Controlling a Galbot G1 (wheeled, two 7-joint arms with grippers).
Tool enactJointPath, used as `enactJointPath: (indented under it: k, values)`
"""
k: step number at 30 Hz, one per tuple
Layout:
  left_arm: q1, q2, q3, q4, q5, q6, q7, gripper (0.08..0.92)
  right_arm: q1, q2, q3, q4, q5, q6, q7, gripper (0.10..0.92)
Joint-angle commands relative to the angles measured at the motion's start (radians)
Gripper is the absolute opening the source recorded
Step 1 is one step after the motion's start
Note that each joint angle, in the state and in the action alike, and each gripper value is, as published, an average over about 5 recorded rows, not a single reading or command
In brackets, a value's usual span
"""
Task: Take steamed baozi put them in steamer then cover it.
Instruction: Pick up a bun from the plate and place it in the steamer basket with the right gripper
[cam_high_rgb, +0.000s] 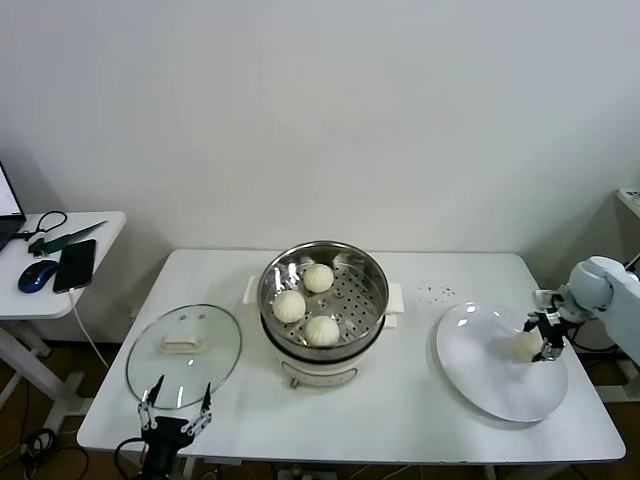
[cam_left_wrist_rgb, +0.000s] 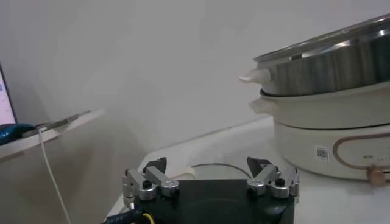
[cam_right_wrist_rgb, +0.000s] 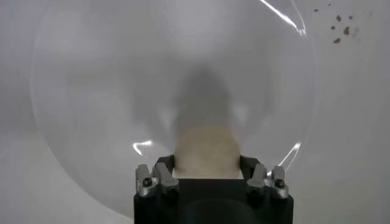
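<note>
Three baozi (cam_high_rgb: 305, 303) sit in the steamer (cam_high_rgb: 372, 280) at desk centre; the fourth baozi (cam_high_rgb: 527, 345) remains on the plate (cam_high_rgb: 480, 370) by the right edge, right claw (cam_high_rgb: 546, 338) clenched around it. Outstanding: transfer it, then fit the lid (cam_high_rgb: 183, 354) lying near the front-left corner, where the left claw (cam_high_rgb: 176, 409) waits spread wide.

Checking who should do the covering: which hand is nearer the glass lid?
Left. The left hand hovers at the glass lid's near edge; the right hand is far across the table at the plate, around the last baozi.
</note>
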Motion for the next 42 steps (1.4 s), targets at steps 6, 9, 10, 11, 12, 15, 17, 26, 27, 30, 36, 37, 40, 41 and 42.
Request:
enactJointPath:
  k: [6,9,10,11,12,15,17,26,27,30,36,37,40,41,42]
  values:
    - [-0.004,-0.001,0.014,-0.003,0.0,-0.004,0.0,0.823,0.602,0.07,-0.551,0.067,0.46,-0.091,0.021,0.7]
    - [-0.007,0.002,0.018,-0.003,-0.002,-0.007,0.0,0.823,0.772,0.154,-0.708,0.085,0.61,-0.118,0.027,0.703]
    - [-0.007,0.003,0.02,-0.004,-0.002,-0.007,0.0,0.823,0.815,0.187,-0.748,0.092,0.659,-0.127,0.031,0.704]
    - [-0.007,0.004,0.022,-0.006,-0.003,-0.007,0.001,0.823,0.851,0.216,-0.782,0.101,0.706,-0.136,0.035,0.704]
    - [-0.006,0.006,0.024,-0.009,-0.003,-0.007,0.001,0.823,0.879,0.243,-0.808,0.11,0.753,-0.147,0.041,0.704]
    - [-0.007,0.011,0.028,-0.017,-0.004,-0.007,0.001,0.823,0.934,0.326,-0.863,0.145,0.895,-0.186,0.063,0.704]
    - [-0.009,0.012,0.028,-0.022,-0.005,-0.007,0.002,0.823,0.953,0.379,-0.885,0.165,0.967,-0.203,0.076,0.704]
    - [-0.011,0.02,0.033,-0.047,-0.012,-0.007,0.002,0.823,0.983,0.619,-0.984,0.181,1.089,-0.223,0.099,0.704]
    - [-0.01,0.022,0.033,-0.048,-0.013,-0.007,0.002,0.823,0.979,0.639,-0.991,0.177,1.091,-0.224,0.101,0.704]
    - [-0.01,0.03,0.031,-0.046,-0.019,-0.01,0.002,0.823,0.954,0.693,-1.009,0.162,1.083,-0.227,0.108,0.704]
    - [-0.012,0.046,0.025,-0.041,-0.029,-0.011,0.001,0.823,0.868,0.747,-1.021,0.114,1.017,-0.233,0.118,0.708]
    - [-0.012,0.048,0.025,-0.041,-0.03,-0.011,0.001,0.823,0.854,0.751,-1.024,0.108,1.007,-0.234,0.119,0.71]
    - [-0.017,0.051,0.024,-0.041,-0.031,-0.008,0.002,0.823,0.817,0.759,-1.035,0.096,0.988,-0.236,0.126,0.712]
    - [-0.019,0.051,0.024,-0.04,-0.031,-0.007,0.002,0.823,0.806,0.76,-1.038,0.095,0.981,-0.237,0.127,0.712]
    - [-0.021,0.051,0.024,-0.04,-0.031,-0.005,0.002,0.823,0.798,0.76,-1.042,0.095,0.975,-0.237,0.129,0.712]
